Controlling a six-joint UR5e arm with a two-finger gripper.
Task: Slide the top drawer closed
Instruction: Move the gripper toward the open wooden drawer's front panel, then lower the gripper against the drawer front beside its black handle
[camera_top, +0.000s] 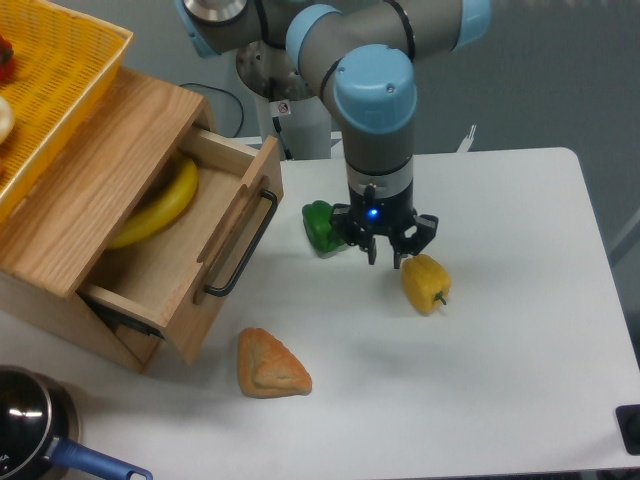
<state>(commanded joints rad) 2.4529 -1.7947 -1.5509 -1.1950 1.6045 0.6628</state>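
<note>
The top drawer (190, 262) stands pulled well out of the wooden cabinet (85, 190) at the left side of the white tabletop (480, 380). Its front panel is angled toward the lower right, and the long black bar handle (243, 245) on that front is free, with nothing touching it. Inside the drawer lies a banana (160, 205), partly tucked under the cabinet's top. A yellow basket (50, 75) sits on top of the cabinet at the upper left.

The arm (370, 90) reaches down from the upper middle, and its pincer (384, 258) points downward over the tabletop, well apart from the drawer. A small blue light glows on the wrist just above it. The short dark fingers (399, 258) are spread a little and hold nothing; the pincer is released. It hangs between a green pepper (319, 226) on its left and a yellow pepper (425, 284) at its lower right; whether it touches either cannot be told.

A triangular piece of bread (270, 366) lies on the tabletop below the drawer front. At the lower left corner a dark pot with a blue handle (30, 425) is partly in view.
</note>
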